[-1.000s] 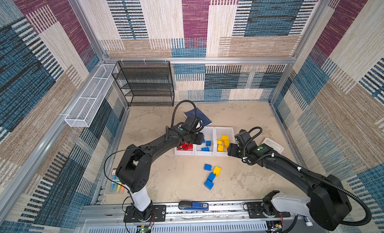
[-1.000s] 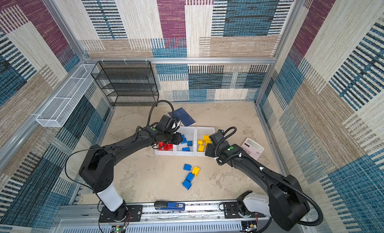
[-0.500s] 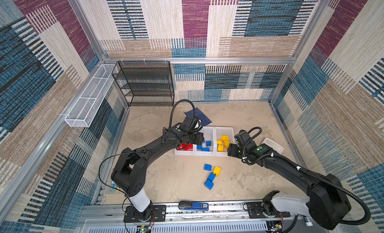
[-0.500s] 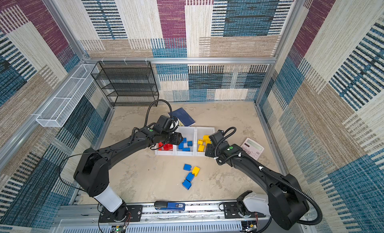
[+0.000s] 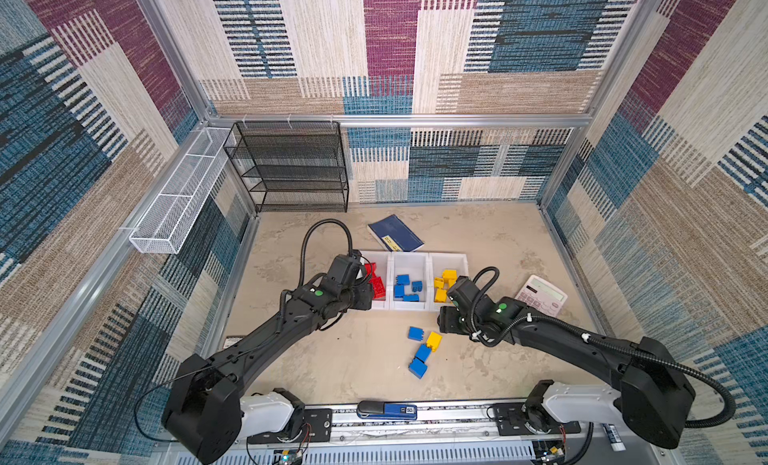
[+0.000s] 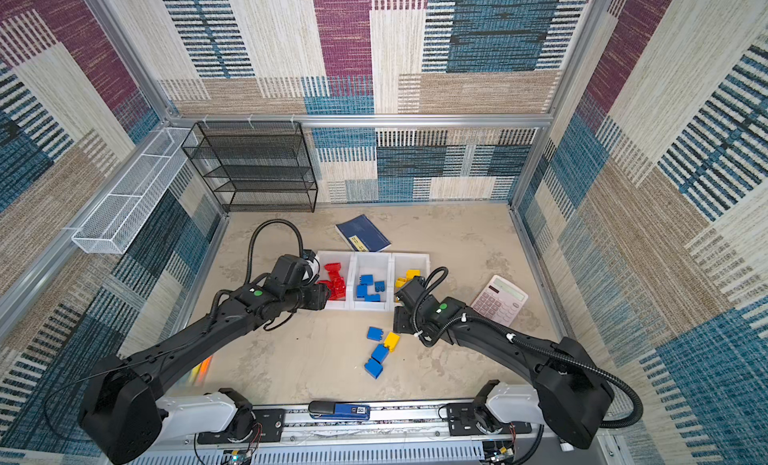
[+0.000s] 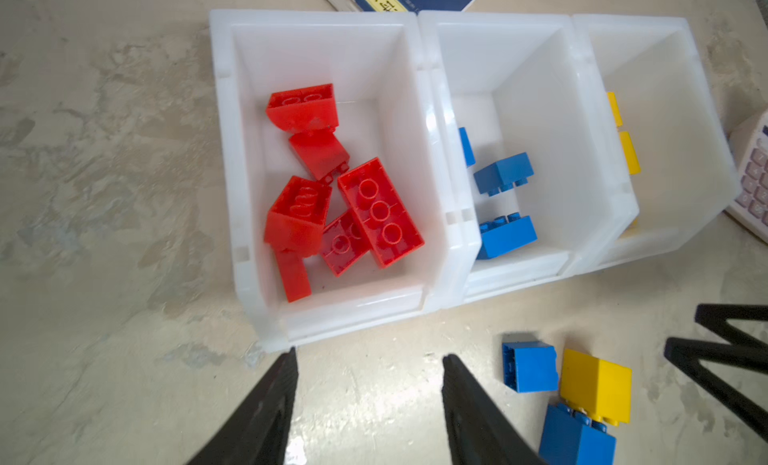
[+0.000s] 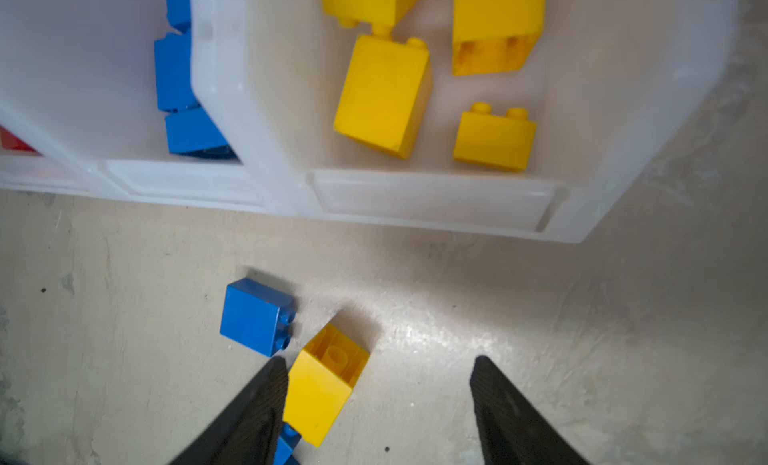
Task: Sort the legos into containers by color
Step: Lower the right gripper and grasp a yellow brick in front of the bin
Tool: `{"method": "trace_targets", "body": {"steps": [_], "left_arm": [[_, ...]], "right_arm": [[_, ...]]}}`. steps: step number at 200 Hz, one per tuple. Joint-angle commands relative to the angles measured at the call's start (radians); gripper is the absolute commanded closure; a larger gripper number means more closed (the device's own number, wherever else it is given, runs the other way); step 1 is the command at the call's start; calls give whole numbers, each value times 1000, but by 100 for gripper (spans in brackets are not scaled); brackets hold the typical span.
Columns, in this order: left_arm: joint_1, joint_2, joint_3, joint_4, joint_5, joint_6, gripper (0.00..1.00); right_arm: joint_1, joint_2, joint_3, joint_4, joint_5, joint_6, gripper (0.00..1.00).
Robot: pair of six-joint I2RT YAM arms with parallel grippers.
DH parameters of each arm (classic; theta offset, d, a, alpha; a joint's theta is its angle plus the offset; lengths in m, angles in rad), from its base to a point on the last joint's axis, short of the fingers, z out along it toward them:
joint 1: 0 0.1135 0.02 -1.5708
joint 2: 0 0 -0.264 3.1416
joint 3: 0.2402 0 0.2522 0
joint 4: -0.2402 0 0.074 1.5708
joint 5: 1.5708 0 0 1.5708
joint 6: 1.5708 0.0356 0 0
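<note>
**Plastic sorting nearly done, with a handful left**

White containers (image 5: 409, 307) sit in a row on the counter (image 5: 332, 359), and each holds one colour. The red legos (image 7: 380, 213) lie in the bin on the left arm's side, the blue legos (image 7: 509, 236) in the middle bin, and the yellow legos (image 8: 382, 95) in the bin on the right arm's side. No brick appears to be in the wrong bin.

What remains is a small cluster on the counter in front of the bins. It holds three loose blue bricks (image 5: 415, 333) and one loose yellow brick (image 8: 320, 396), lying close together, some touching. No red brick shows outside its bin, so that colour looks finished. My judgement is that four placements remain.

Both top views show the left arm stretched forward from its base, wrist above the front edge of the red bin. The left fingers (image 7: 270, 409) are spread and empty, aimed at bare counter just in front of that bin.

Bent at the elbow, the right arm reaches in with its wrist near the front of the yellow bin. The right fingers (image 8: 511, 413) are parted and grip nothing. In the right wrist view the loose yellow brick lies just beside one finger, with a wide gap to the other.
</note>
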Motion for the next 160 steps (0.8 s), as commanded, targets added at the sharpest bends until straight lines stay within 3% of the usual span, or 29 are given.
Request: {"method": "trace_targets", "body": {"steps": [1, 112, 160], "left_arm": [[1, -41, -43, -7, -31, -28, 41], [3, -49, -90, -1, 20, -62, 41], [3, -54, -100, -2, 26, -72, 41]], "right_arm": [[19, 0, -22, -3, 12, 101, 27], [87, 138, 12, 80, -29, 117, 30], [104, 141, -23, 77, -34, 143, 46]]}}
